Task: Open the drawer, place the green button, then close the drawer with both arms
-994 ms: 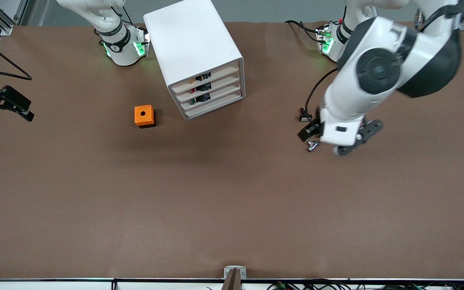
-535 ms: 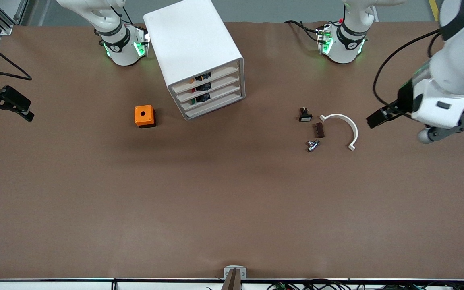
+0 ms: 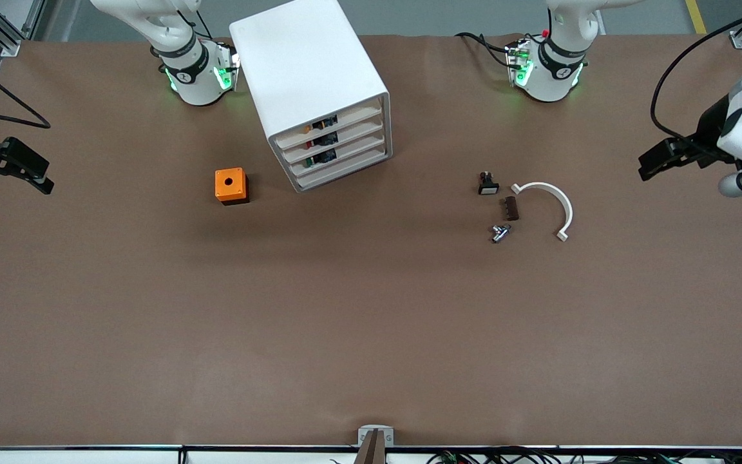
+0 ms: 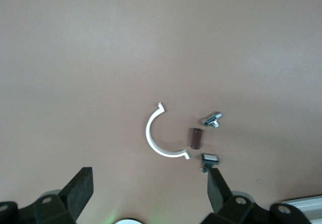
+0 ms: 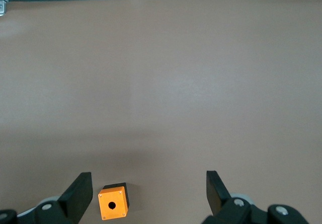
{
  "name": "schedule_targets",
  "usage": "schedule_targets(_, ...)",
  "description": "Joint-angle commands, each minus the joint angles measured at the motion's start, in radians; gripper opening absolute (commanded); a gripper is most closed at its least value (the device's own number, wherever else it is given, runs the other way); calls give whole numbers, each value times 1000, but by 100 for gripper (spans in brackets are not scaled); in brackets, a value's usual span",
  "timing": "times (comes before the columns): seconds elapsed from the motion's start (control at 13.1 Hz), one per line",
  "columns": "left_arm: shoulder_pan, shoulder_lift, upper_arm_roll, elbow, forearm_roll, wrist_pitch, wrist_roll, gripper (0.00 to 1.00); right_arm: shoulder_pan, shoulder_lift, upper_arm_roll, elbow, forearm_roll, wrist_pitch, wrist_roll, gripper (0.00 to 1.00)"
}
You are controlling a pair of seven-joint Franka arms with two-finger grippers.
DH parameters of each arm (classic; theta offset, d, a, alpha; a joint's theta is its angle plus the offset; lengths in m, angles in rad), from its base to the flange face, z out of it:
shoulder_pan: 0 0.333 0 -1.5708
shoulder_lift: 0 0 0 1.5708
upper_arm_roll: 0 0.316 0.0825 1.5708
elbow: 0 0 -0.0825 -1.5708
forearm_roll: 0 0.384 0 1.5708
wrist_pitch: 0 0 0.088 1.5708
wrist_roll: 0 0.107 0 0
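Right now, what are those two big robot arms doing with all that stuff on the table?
Nothing is being held. The left gripper hangs open over the left arm's end of the brown table, and the right gripper hangs open over the right arm's end. The boxy white cabinet has all three drawers shut. A curved white clip and small parts lie loose, and an orange box sits near the cabinet.

cabinet (image 3: pixel 310 77) front unobstructed, orange box (image 3: pixel 230 185) beside

Parts inside the cabinet (image 3: pixel 319 90) drawers too small to identify.
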State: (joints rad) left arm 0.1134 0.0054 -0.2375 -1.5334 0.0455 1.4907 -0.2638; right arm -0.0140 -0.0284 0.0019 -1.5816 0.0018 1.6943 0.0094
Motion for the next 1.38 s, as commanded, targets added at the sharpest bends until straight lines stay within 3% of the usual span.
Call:
schedule_targets(0.0, 9, -82, 35, -90, -3, 31, 119, 100, -24, -4, 20, 5, -2, -11, -5, 100)
schedule_targets(0.46, 9, -151, 27, -158, -4, 14, 127, 100, -24, -4, 17, 5, -2, -8, -6, 100)
schedule_targets(1.3, 3, -140, 21, -136, -36, 2, 193, 100, -24, -4, 17, 5, -2, -8, -5, 100)
